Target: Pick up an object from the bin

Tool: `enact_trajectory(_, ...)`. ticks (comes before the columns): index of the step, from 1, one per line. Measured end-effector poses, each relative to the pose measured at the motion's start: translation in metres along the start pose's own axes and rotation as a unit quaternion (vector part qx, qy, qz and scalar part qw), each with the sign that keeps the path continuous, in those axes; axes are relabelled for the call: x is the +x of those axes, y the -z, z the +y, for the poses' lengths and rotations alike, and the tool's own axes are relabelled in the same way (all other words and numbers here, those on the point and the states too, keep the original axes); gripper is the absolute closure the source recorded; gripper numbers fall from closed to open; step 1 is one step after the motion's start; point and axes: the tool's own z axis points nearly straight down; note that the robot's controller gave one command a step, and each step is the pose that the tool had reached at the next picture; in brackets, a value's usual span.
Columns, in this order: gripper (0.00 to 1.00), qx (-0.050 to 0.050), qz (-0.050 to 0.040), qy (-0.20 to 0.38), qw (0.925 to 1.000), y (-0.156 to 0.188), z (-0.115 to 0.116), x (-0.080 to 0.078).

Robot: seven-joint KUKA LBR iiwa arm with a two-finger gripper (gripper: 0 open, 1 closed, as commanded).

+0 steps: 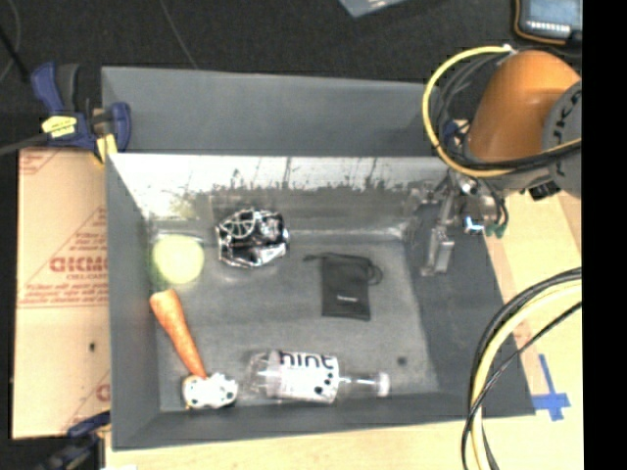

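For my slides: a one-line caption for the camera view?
Gripper hangs at the right wall of the grey metal bin, apart from the flat black fabric pouch.

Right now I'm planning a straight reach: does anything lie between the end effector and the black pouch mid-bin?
Nothing visible does. Only bare bin floor separates the end effector from the black pouch; the clear bottle lies well off that line.

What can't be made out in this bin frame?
Camera view:
The black-and-white thing at the back: pattern too small to tell its kind.
The white thing by the carrot tip: too small to identify.
The pouch: fabric hides any contents.
The hand by the right wall: the angle hides whether it touches the bin.
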Motion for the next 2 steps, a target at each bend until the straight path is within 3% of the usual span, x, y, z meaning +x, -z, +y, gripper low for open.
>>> enact_trajectory(1, 0.0, 0.001, -0.0035, 0.001, 1.0, 0.005, 0.0, -0.001)
enact_trajectory(2, 0.0, 0.002, -0.0064, 0.068, 0.9976, -0.025, 0.022, 0.008)
